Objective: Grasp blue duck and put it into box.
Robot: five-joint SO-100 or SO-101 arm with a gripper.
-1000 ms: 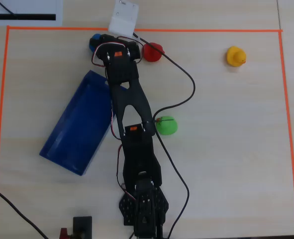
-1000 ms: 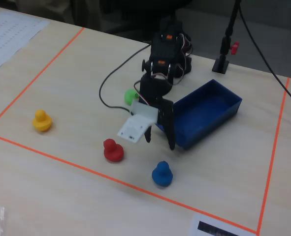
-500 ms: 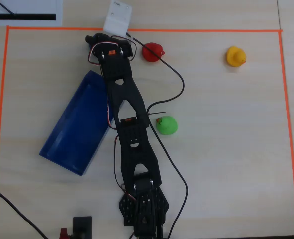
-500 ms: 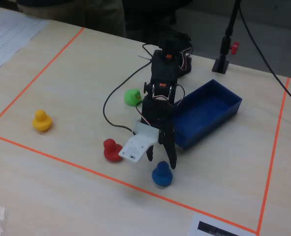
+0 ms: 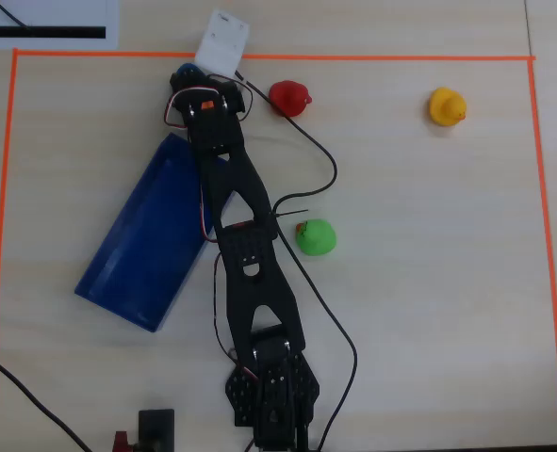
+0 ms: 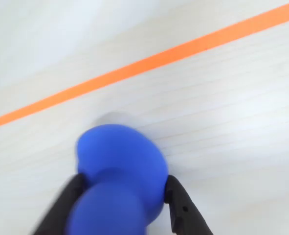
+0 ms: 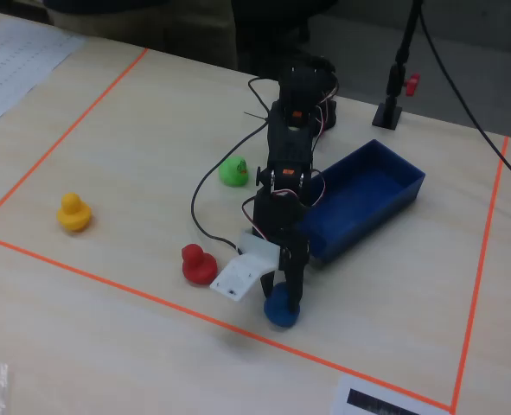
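The blue duck [image 6: 120, 161] stands on the table just inside the orange tape line. My gripper [image 6: 122, 208] has come down over it, and a black finger [image 6: 181, 208] presses against each of its sides. In the fixed view the gripper [image 7: 283, 298] stands upright on the blue duck [image 7: 281, 311], close to the near tape. From overhead only a blue sliver of the blue duck [image 5: 183, 72] shows beside the wrist. The box [image 5: 141, 235], a dark-blue tray, lies left of the arm and looks empty; in the fixed view the box [image 7: 372, 194] lies behind the gripper.
A red duck [image 5: 288, 97] sits right of the gripper, a green duck [image 5: 315, 236] beside the arm's middle, a yellow duck [image 5: 447, 105] far right. Orange tape [image 5: 353, 57] bounds the work area. The arm's cable [image 5: 320, 160] loops across the table between the red and green ducks.
The arm reached further out and lowered. The gripper, above and short of the blue duck a second ago, now straddles it with its fingers against the duck's sides.
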